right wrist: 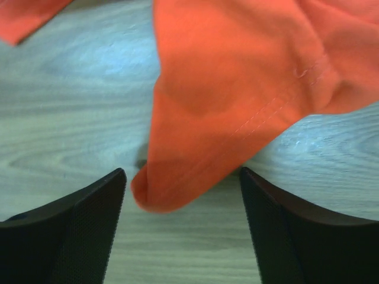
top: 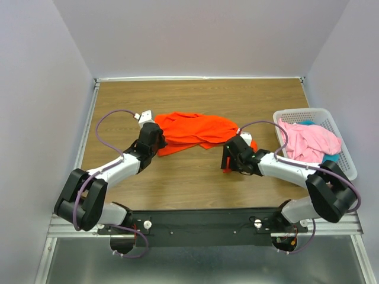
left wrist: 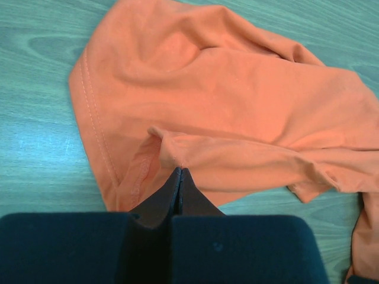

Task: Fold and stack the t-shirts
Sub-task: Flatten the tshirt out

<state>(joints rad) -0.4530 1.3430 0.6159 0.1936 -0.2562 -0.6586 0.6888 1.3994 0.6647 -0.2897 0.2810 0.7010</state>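
Observation:
The orange-red t-shirt (top: 195,131) lies crumpled on the wooden table. My left gripper (top: 155,139) is at its left end, shut, and pinches a raised fold of the shirt (left wrist: 237,106) at the fingertips (left wrist: 180,171). My right gripper (top: 235,149) is at the shirt's right end, open. A hemmed corner of the shirt (right wrist: 237,89) lies between its two fingers (right wrist: 89,207), apart from both. The light pink t-shirt (top: 308,142) is bunched in the basket, with bits of the teal-blue t-shirt (top: 331,158) showing under it.
The white lattice basket (top: 296,113) stands at the right edge of the table. Bare wood (top: 189,177) lies between the shirt and the arms' bases. Grey walls close in the back and both sides.

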